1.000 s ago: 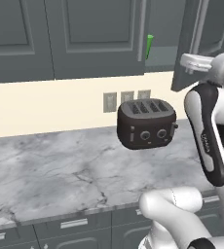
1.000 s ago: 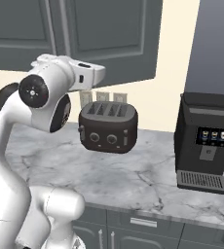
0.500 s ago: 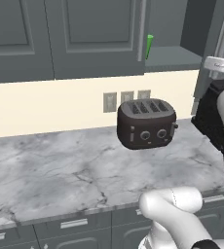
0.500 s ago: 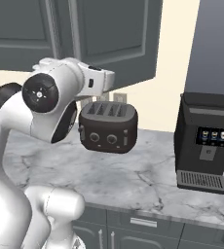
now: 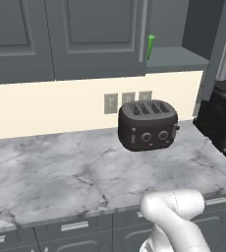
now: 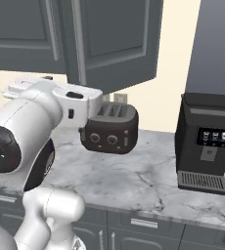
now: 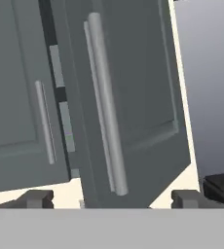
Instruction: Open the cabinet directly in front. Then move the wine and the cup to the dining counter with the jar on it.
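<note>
**Ahead of the spread fingers, the cabinet door stands ajar**

Straight in front of the gripper (image 7: 109, 200), in the hand view, hangs the cabinet (image 7: 133, 97) door, swung partly out from its neighbour. Its long silver bar handle (image 7: 105, 104) runs lengthwise up the view, nearly centred between the two dark fingertips (image 7: 36, 198), which stand wide apart and hold nothing. The handle lies beyond the tips, not between them.

The door is dark grey with a recessed panel; through the gap at its handle side a sliver of shelf shows. From the left base view, the cup (image 5: 150, 47) is a thin bright green strip on the open shelf above the black toaster (image 5: 147, 124), which sits on the marble counter (image 5: 61, 172). I cannot make out the wine. My guess: the door needs swinging wider before anything is reached.
</note>
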Robot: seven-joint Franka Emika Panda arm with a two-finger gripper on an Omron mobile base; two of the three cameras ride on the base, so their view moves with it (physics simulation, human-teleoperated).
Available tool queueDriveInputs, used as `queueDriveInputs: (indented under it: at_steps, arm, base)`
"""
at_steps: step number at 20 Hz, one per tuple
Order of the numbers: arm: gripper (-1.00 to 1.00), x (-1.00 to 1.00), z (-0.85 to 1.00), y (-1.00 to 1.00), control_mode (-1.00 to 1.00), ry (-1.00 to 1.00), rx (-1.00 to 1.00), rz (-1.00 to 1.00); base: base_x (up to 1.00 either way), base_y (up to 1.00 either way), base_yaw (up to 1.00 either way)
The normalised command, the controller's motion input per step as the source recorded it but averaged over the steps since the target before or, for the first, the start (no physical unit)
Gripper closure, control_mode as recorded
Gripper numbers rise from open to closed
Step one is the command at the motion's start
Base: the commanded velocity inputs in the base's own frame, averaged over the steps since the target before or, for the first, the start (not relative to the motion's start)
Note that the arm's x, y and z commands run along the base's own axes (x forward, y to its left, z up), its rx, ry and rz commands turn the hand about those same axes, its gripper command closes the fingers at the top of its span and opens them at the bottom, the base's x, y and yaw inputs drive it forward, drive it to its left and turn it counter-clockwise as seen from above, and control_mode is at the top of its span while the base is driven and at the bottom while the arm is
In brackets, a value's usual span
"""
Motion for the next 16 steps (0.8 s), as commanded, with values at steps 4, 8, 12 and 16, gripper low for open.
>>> queueDriveInputs:
  at_steps: [4,8,12,16]
  arm:
    - [-1.0,-0.68,-0.09,1.0,-1.0,-0.27,-0.18,-0.33]
    - [-1.0,-0.02,-0.07,1.0,-1.0,-0.23,-0.21,-0.49]
    - [-1.0,0.78,0.0,0.96,-1.0,-0.05,-0.21,-0.5]
    - [-1.0,1.0,-0.03,0.05,-1.0,0.05,-0.01,-0.23]
  base:
    - [0.0,0.0,0.0]
    - [0.0,0.0,0.0]
    - [0.0,0.0,0.0]
    - [0.0,0.0,0.0]
